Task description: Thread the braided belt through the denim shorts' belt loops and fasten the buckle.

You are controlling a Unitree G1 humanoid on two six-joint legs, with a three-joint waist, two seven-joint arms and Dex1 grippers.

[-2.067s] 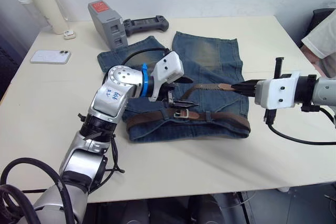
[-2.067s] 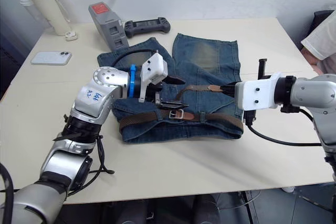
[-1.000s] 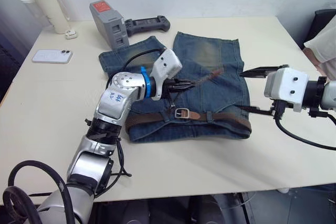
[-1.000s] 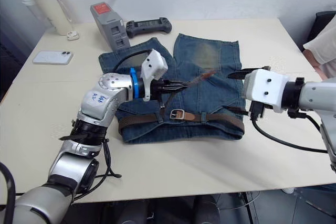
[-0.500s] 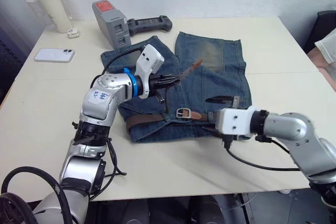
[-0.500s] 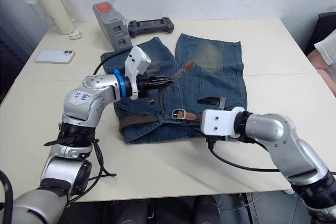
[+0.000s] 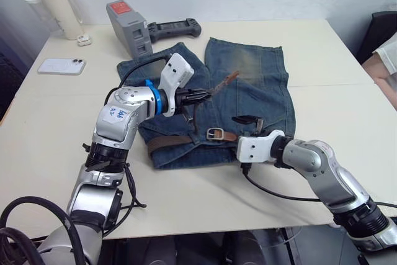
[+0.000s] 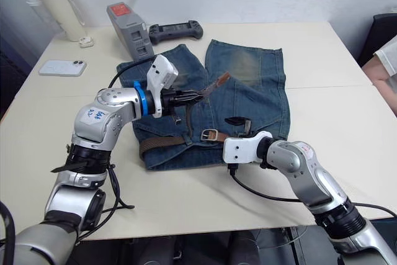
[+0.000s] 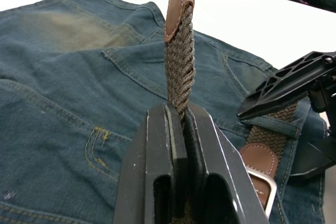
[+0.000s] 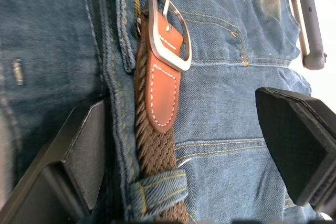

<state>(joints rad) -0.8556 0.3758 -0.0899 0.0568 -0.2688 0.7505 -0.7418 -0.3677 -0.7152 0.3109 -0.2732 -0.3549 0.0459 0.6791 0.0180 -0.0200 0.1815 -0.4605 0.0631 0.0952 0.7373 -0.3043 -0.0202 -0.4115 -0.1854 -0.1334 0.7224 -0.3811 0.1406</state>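
The denim shorts [image 7: 251, 82] lie flat on the table with the waistband toward me. The braided belt [image 7: 180, 141] runs along the waistband, and its silver buckle [image 7: 215, 133] rests at the middle. My left gripper [image 7: 200, 97] is shut on the belt's free end, holding its brown tip [image 7: 231, 77] up over the shorts. In the left wrist view the fingers [image 9: 157, 150] pinch the braid [image 9: 180, 61]. My right gripper [image 7: 243, 138] is open at the waistband just right of the buckle. In the right wrist view its fingers [image 10: 79, 150] straddle the belt [image 10: 155, 135] below the buckle [image 10: 168, 35], beside a belt loop [image 10: 157, 192].
A cream bottle [image 7: 56, 4], a white phone [image 7: 60, 66], a grey box [image 7: 127, 26] and a black controller [image 7: 175, 28] sit at the table's far left. A person's sleeve [image 7: 388, 60] shows at the right edge. A black cable [image 7: 279, 193] trails from my right wrist.
My right arm has swung from the right of the shorts to the waistband beside the buckle, now open. My left gripper has drawn the belt end a little to the left.
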